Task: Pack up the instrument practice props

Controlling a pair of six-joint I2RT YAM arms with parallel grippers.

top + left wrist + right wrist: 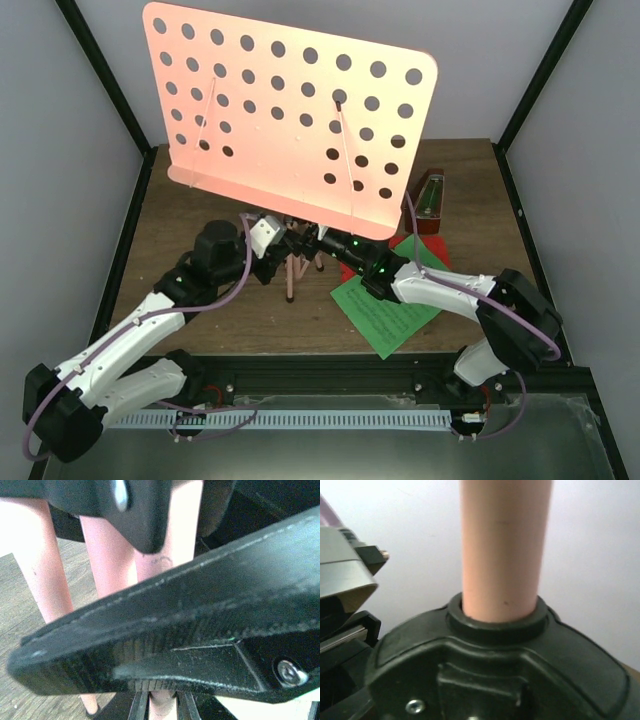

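Pink music stand (290, 110) from above, upright on table (190, 215), its vertical axis flanked closely by left gripper (281, 240) and right gripper (312, 240), both equally near, left jaws nearly shut, right jaws open; left wrist, splayed pink legs (102, 555) behind blurred finger (175, 630); right wrist, tube (502, 545) rising from black collar (495, 625).

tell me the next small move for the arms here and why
Probably steady the pink pole with the left gripper so the right gripper can work the black collar around it and lower the desk. Both grippers meet under that tall, top-heavy desk. The left seems clamped, the right not yet.
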